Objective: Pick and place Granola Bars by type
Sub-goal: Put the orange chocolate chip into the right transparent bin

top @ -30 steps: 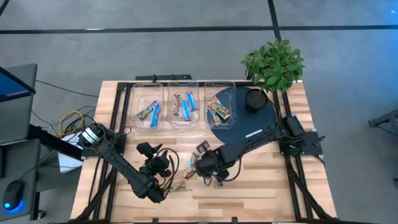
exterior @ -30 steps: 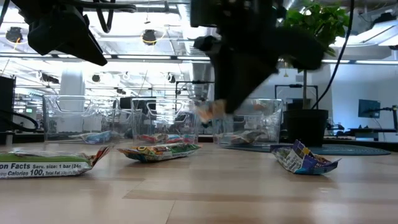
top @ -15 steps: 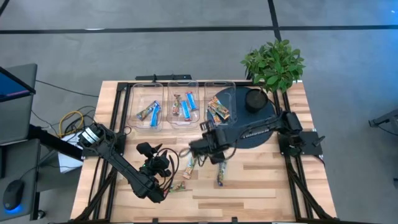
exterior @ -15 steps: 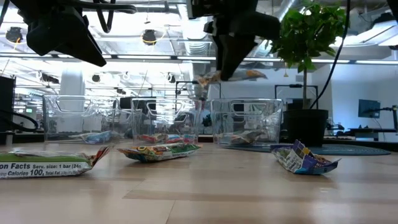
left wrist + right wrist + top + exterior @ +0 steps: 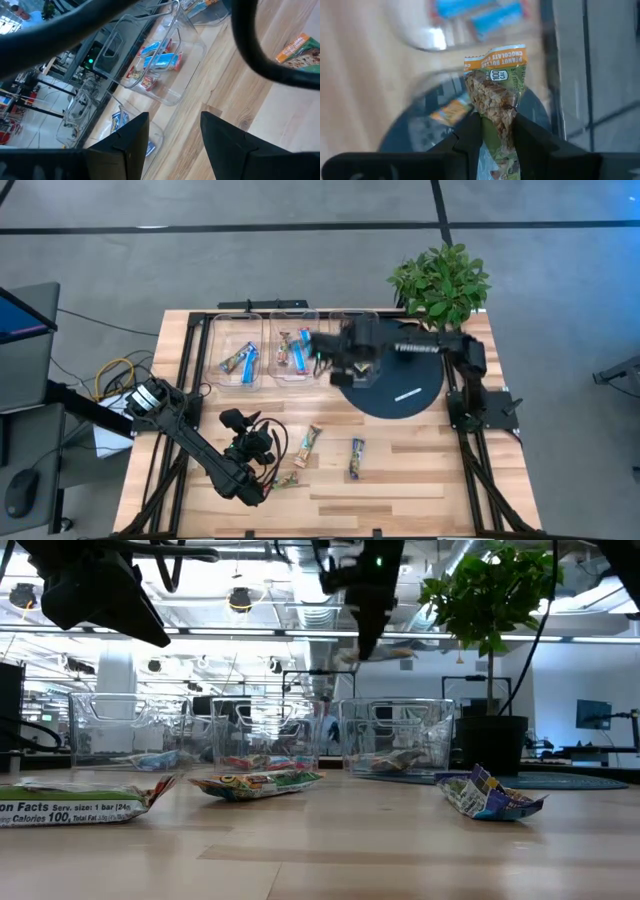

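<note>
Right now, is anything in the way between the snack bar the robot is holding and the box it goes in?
Nothing visible blocks it. The right gripper holds the orange-and-green granola bar in the air above the right-hand clear bin, whose top is open. The left gripper waits near the table's front.

Grey floor (image 5: pixel 300 270) crossed by dark lines, light wooden desk (image 5: pixel 420 470) on a black frame, leafy potted plant (image 5: pixel 440 280) at its far right corner, blue-lit screen (image 5: pixel 20 310) at left, bright ceiling lights (image 5: pixel 238 598), exposed pipes overhead
</note>
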